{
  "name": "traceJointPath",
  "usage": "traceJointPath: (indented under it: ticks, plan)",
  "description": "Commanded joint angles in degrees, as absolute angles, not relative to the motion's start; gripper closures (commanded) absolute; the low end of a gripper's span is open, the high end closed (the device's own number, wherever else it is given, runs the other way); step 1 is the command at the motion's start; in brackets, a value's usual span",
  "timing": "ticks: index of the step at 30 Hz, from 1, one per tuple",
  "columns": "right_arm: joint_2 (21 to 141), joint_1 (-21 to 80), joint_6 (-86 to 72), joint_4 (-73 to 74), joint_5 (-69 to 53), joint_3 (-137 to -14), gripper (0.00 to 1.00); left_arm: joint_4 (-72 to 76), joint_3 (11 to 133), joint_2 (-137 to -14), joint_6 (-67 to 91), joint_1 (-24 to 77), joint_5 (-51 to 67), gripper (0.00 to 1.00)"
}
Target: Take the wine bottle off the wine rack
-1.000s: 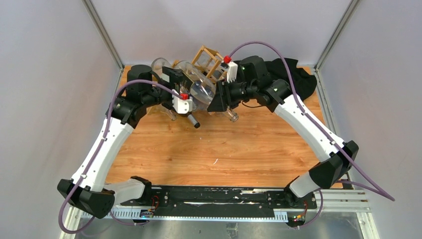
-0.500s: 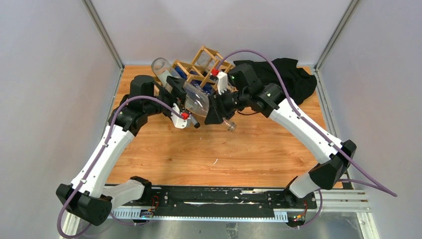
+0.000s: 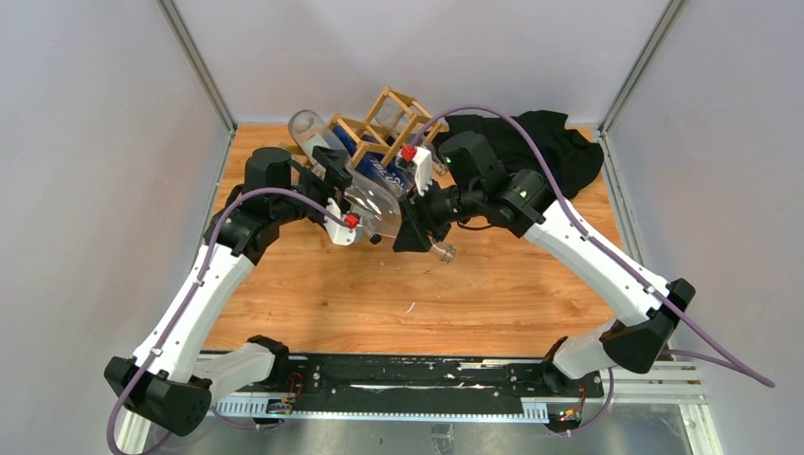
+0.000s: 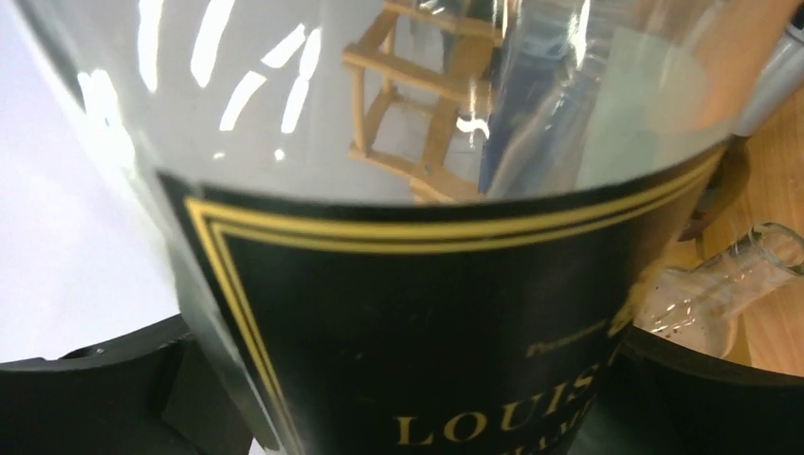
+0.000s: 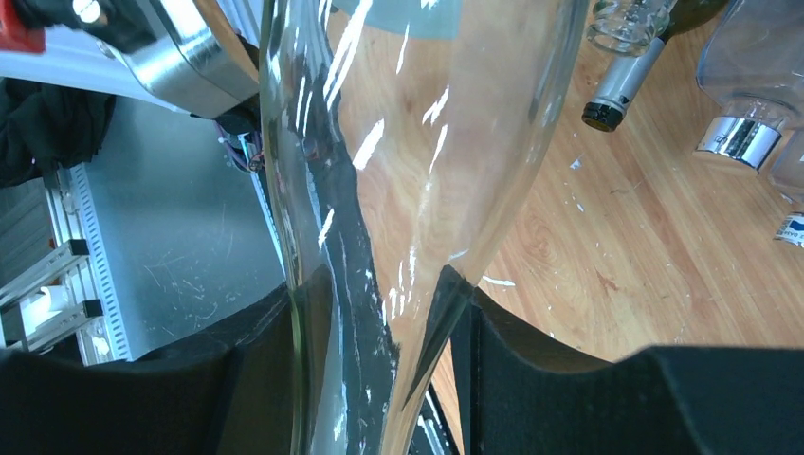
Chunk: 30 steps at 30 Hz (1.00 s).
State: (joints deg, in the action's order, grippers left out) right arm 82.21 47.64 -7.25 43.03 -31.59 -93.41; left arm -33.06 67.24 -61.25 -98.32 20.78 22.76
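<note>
Left gripper (image 4: 408, 393) jaws open round the body of the clear glass wine bottle with black-and-gold label (image 4: 427, 313). Right gripper (image 5: 379, 370) jaws clamped on a clear glass taper (image 5: 417, 142), likely the same bottle's shoulder, can't confirm. Bottle is upper centre of the top view, just below the light wooden lattice wine rack (image 3: 391, 112). Pull steadily along the bottle's axis toward frame bottom, right grip firm, clear of the black-capped dark bottle neck (image 5: 621, 90) on the wooden table (image 3: 455, 303). Versus half a second ago: bottle and grippers slightly lower in frame, rack unmoved.
</note>
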Motion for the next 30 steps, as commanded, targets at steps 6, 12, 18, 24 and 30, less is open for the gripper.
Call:
traceJointPath:
  ticks: [6, 12, 18, 24, 30]
  plan:
    - [78.75, 49.98, -2.89, 34.94, -35.25, -95.47, 0.97, -21.55, 63.03, -57.77, -90.69, 21.27, 24.59, 0.52]
    - [79.89, 49.92, -3.11, 35.07, -33.78, -95.96, 0.48, -3.81, 55.32, -54.70, -85.95, 21.27, 23.99, 0.94]
    - [79.27, 49.60, -2.23, 35.71, -32.23, -96.62, 0.19, 9.16, 51.28, -53.70, -84.57, 21.27, 21.13, 1.00]
    - [78.11, 48.50, -1.59, 36.43, -31.85, -97.67, 0.07, 14.42, 49.42, -52.72, -84.77, 21.27, 19.88, 1.00]
    - [76.02, 47.81, -0.30, 36.79, -28.39, -99.27, 0.05, 18.51, 46.26, -50.99, -86.49, 21.27, 19.23, 1.00]
